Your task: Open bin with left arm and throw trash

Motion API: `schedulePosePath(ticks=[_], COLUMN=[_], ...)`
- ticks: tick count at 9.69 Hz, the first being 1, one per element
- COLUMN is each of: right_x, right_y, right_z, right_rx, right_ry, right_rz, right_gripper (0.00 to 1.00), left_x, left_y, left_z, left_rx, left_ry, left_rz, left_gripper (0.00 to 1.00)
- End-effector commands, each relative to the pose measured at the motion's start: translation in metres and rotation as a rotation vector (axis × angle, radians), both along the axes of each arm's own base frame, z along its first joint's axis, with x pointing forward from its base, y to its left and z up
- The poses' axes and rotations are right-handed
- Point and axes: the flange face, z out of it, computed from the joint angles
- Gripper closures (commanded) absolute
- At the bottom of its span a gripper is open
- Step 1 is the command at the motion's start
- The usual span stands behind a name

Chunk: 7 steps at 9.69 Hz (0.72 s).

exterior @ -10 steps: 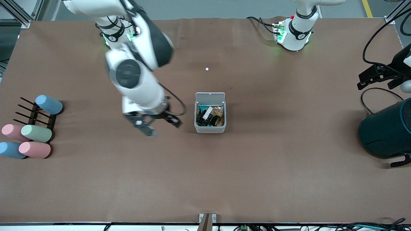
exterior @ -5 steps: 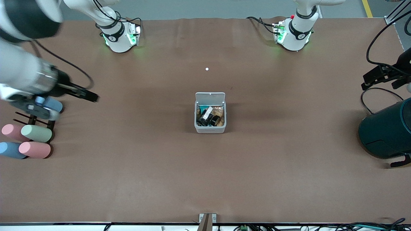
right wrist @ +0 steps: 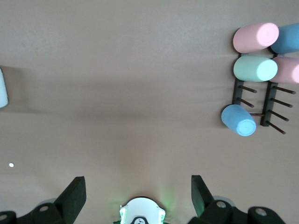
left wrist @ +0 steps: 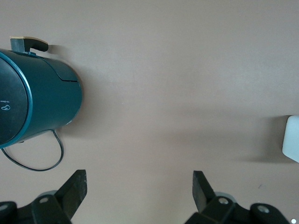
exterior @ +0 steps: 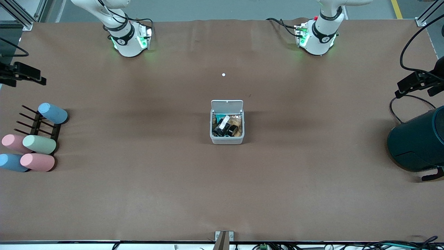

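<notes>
Front view alone: trash point(exterior: 227, 127) in bin point(exterior: 227, 140)

brown table point(exterior: 138, 194) carries bin point(exterior: 227, 139), teal container point(exterior: 416, 142), cup rack point(exterior: 38, 126).

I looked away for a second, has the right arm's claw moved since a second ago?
Yes. The right claw has swung away from beside the bin to the table edge at the right arm's end, past the cup rack. It is open.

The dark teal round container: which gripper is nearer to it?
Left. The left gripper, fingers open, hangs at the left arm's end of the table, just beside the dark teal round container. The right gripper, also open, is at the right arm's end, near the cup rack.
</notes>
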Motion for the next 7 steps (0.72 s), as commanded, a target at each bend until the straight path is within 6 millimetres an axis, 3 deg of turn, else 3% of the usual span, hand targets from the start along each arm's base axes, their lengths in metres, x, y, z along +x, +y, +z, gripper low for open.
schedulePosePath(ticks=[1,3,5,7], right_x=[-0.017,-0.014,-0.030,-0.032], right_y=[0.015,0.027,0.028,0.031], right_z=[0.002,-0.001,-0.002,-0.006], right_rx=[-0.042,-0.045,-0.029,-0.006], right_ry=[-0.014,-0.040,-0.062,-0.101], right_rz=[0.040,0.056,0.053,-0.003], right_gripper=[0.01,0.01,0.01,0.01], left_x=[0.001,0.003,0.003,0.003], left_y=[0.000,-0.004,-0.007,-0.009], left_z=[0.005,0.003,0.002,0.002], left_rx=[-0.004,-0.002,-0.001,-0.001], left_ry=[0.004,0.008,0.010,0.010], left_rz=[-0.002,-0.017,-0.014,-0.019], left_gripper=[0.00,0.00,0.00,0.00])
